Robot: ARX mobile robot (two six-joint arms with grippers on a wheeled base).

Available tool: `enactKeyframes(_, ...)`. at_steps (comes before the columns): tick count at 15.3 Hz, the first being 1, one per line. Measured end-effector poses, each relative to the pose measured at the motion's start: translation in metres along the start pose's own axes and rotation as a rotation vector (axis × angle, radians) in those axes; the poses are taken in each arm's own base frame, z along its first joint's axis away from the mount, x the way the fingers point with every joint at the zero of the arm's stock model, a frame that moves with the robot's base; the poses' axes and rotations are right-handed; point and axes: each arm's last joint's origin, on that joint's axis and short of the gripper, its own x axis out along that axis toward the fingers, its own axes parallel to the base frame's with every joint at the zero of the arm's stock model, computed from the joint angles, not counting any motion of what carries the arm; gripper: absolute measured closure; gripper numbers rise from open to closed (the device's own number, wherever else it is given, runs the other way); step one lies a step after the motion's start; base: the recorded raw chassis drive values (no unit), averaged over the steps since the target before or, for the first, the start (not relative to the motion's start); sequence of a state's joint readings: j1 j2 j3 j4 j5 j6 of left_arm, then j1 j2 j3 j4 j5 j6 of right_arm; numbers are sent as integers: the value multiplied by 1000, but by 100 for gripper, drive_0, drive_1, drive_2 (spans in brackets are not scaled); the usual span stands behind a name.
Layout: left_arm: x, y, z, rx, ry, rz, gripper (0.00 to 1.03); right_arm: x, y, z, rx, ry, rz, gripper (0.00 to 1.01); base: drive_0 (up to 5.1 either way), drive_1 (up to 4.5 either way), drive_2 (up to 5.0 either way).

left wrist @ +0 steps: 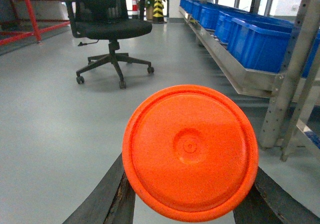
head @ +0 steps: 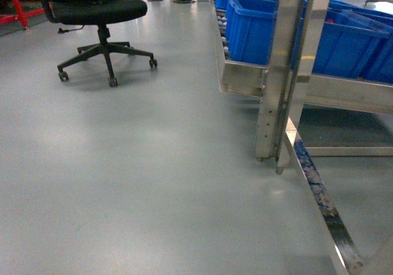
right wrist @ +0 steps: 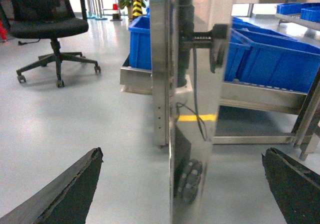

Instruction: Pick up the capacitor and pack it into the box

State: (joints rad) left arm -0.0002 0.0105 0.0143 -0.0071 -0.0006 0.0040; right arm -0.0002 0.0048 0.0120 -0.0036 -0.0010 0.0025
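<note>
Holding an orange disc (left wrist: 190, 153) between its two dark fingers (left wrist: 107, 199), my left gripper (left wrist: 190, 204) is clamped on it, flat face toward the wrist camera, low above the grey floor (left wrist: 50, 114). Beyond it stands a black office chair (left wrist: 107, 31), with blue crates (left wrist: 255, 41) on a metal rack (left wrist: 295, 69) off to its right. My right gripper (right wrist: 182, 184) is spread wide with nothing between its fingers, facing a steel post (right wrist: 162, 84). I see no pink box in any view.
</note>
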Motion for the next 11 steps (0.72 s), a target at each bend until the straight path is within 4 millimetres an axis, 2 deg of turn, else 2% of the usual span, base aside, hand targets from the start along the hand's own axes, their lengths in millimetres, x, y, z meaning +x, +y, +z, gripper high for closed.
enactKeyframes(11, 0, 0, 0, 0, 0, 0, 61, 0, 0, 0, 0, 1, 0, 3, -490, 245, 245)
